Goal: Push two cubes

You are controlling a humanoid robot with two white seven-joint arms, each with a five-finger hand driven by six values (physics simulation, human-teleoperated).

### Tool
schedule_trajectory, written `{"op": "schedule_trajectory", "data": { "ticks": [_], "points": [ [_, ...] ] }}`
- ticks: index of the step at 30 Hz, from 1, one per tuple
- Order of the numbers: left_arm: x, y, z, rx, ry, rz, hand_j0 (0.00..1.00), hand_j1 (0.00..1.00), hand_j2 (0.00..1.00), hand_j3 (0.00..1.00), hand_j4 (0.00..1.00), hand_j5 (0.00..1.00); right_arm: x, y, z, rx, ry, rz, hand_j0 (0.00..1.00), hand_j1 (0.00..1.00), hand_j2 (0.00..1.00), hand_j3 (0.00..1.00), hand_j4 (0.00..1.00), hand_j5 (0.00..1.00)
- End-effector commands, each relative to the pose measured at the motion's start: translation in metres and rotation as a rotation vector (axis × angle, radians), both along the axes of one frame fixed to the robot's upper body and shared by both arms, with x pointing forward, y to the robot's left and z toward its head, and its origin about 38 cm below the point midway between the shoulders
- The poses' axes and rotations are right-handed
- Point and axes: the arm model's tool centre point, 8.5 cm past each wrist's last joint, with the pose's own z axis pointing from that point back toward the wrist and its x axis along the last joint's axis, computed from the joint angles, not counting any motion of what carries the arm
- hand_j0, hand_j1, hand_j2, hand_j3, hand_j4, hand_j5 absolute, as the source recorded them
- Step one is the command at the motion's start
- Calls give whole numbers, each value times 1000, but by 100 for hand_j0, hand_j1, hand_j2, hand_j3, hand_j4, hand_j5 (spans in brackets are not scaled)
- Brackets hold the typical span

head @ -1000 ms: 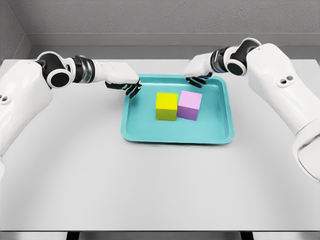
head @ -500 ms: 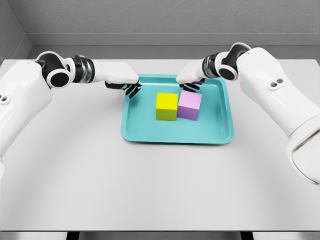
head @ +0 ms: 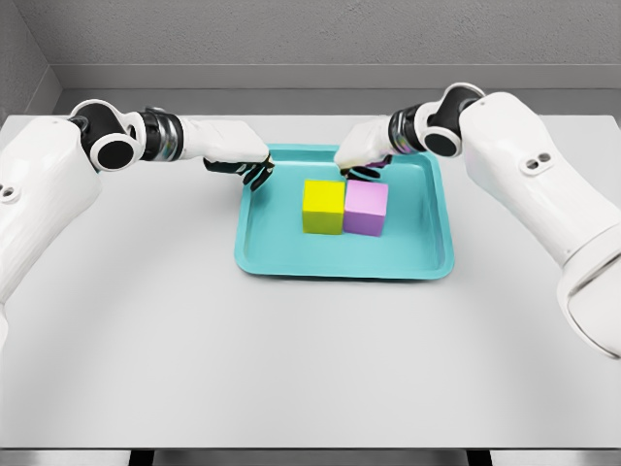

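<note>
cubes side by side in the tray, right hand at their back edge

cubes sit together in the middle of the teal tray (head: 291,254): the yellow cube (head: 323,206) on the left and the purple cube (head: 366,208) on the right, their inner faces touching or very nearly so. both rest flat on the tray floor, apart from its walls, with bare floor on the near side. that pairing looks useful for the task, since one shove from behind could carry both at once.

the right hand (head: 361,155) hangs over the far side of the tray, fingers curled downward and holding nothing, their dark tips right at the top rear edge of the purple cube, close to the seam between the two. whether the tips actually touch the cube cannot be told from this view. the bent, knuckles-forward pose reads as a pushing stance rather than a grasp: the fingers are behind the cubes, not around them.

the left hand (head: 238,155) hovers at the tray's far left corner, fingers curled under and gripping nothing, well apart from the yellow cube. it seems parked there either to wait its turn or to steady that side.

around everything lies the white table (head: 146,340), with a grey wall behind.
</note>
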Motion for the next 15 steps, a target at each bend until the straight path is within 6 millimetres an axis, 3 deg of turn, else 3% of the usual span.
{"op": "schedule_trajectory", "data": {
  "ticks": [1, 6, 7, 8, 11, 12, 13, 15],
  "points": [
    [0, 0, 1, -5, 1, 4, 23, 23, 23, 23, 23, 23, 0, 0, 1, 10, 3, 4, 0, 0, 0, 0, 0, 0],
    [1, 4, 4, -36, 10, 12, 23, 23, 23, 23, 23, 23, 4, -2, 8, 22, -13, -25, 0, 0, 0, 0, 0, 0],
    [2, 20, 9, -62, 13, 43, 23, 23, 23, 23, 23, 23, 8, -5, 15, 45, -30, -65, 0, 0, 0, 0, 0, 0],
    [3, 46, 18, -120, 29, 89, 24, 24, 24, 24, 24, 24, 10, -6, 16, 43, -37, -78, 0, 0, 0, 0, 0, 0],
    [-9, 157, 51, -328, 74, 279, 27, 27, 27, 27, 27, 27, 16, -8, 24, 52, -67, -137, 0, 0, 0, 0, 0, 0],
    [-16, 183, 49, -408, 106, 337, 27, 27, 27, 27, 27, 27, 22, -13, 45, 102, -94, -162, 0, 0, 0, 0, 0, 0],
    [-23, 207, 38, -486, 149, 403, 28, 28, 28, 28, 28, 28, 31, -60, 67, 177, -120, -248, 0, 0, 0, 0, 0, 0],
    [-27, 230, 20, -604, 205, 491, 30, 30, 30, 30, 30, 30, 14, -175, 102, 323, -171, -312, 0, 0, 0, 0, 0, 0]
  ]
}}
